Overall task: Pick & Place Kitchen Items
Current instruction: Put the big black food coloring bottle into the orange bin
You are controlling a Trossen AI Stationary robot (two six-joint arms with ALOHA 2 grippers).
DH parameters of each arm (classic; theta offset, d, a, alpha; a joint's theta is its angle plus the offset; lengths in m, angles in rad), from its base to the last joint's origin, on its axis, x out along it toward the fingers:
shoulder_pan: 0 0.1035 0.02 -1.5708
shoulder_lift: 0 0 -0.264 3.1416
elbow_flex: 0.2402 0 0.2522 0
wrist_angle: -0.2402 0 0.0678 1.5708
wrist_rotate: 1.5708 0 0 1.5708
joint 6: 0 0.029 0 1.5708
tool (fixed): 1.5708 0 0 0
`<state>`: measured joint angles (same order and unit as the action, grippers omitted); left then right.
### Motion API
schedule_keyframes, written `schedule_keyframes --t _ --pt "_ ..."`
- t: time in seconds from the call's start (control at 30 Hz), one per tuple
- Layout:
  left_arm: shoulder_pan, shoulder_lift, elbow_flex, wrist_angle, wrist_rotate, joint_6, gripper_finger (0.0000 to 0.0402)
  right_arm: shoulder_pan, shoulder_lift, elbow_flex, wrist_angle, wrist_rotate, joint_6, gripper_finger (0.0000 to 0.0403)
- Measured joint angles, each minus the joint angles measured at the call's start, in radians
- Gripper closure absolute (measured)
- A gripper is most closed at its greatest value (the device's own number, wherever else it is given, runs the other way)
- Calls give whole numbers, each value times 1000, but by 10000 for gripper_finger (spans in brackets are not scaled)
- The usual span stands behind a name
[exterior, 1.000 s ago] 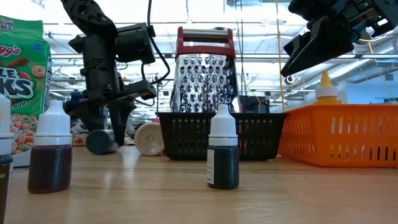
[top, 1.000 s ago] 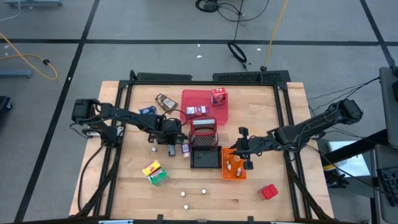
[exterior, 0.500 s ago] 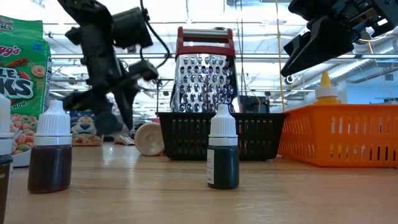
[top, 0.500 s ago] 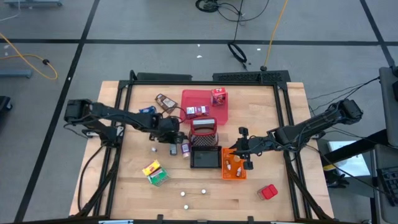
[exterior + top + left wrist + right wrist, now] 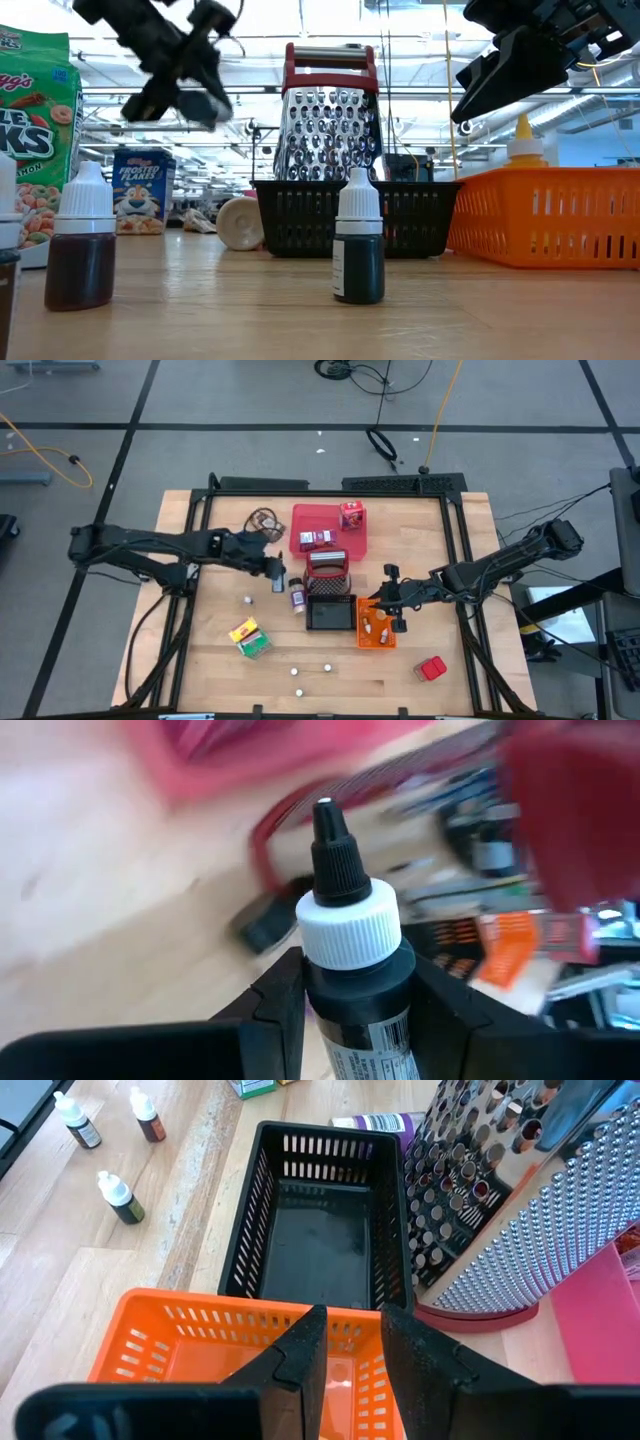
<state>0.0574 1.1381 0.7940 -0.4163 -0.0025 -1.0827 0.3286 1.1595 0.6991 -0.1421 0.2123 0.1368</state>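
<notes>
My left gripper (image 5: 277, 575) hangs in the air left of the steel grater (image 5: 327, 565), shut on a small dark bottle (image 5: 345, 920) with a white collar and a black nozzle. The low view shows it blurred and high above the table (image 5: 195, 95). My right gripper (image 5: 388, 605) hovers over the orange bin (image 5: 200, 1340), its fingers a little apart with nothing between them (image 5: 352, 1325). A purple-labelled bottle (image 5: 297, 598) lies on the table by the black wire basket (image 5: 330, 613). Three dropper bottles (image 5: 82, 240) (image 5: 359, 240) stand upright near the front edge. My left gripper pinches the bottle's dark body just below the white collar (image 5: 352, 982) between its two fingers, one on each side. The nozzle end sticks out beyond the fingertips. The bottle is tilted and lifted clear of the table.
A red tray (image 5: 345, 542) at the back holds a small pack (image 5: 317, 538) and a red box (image 5: 351, 515). A brown pouch (image 5: 265, 520), a yellow-green box (image 5: 248, 636) and another red box (image 5: 431, 668) lie about. Small bottles are in the orange bin (image 5: 375, 622).
My left gripper has risen from the table beside the grater, rolling and tipping as it went. It has carried the dark bottle, which lay on the table, up clear of it. The purple-labelled bottle has stayed where it was.
</notes>
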Motion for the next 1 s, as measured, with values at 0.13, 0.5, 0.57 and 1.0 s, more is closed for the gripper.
schedule_keyframes --t 0.13,0.5,0.57,1.0 --pt "0 -67 1 75 -22 129 279 0 0 0 2 0 0 314" --pt "0 -95 2 331 -35 552 279 -2 0 0 2 33 0 314" --pt "0 -95 2 358 -36 613 279 -2 0 0 2 52 0 314" --pt "-63 -30 2 611 -31 905 279 -2 0 0 3 53 7 314"
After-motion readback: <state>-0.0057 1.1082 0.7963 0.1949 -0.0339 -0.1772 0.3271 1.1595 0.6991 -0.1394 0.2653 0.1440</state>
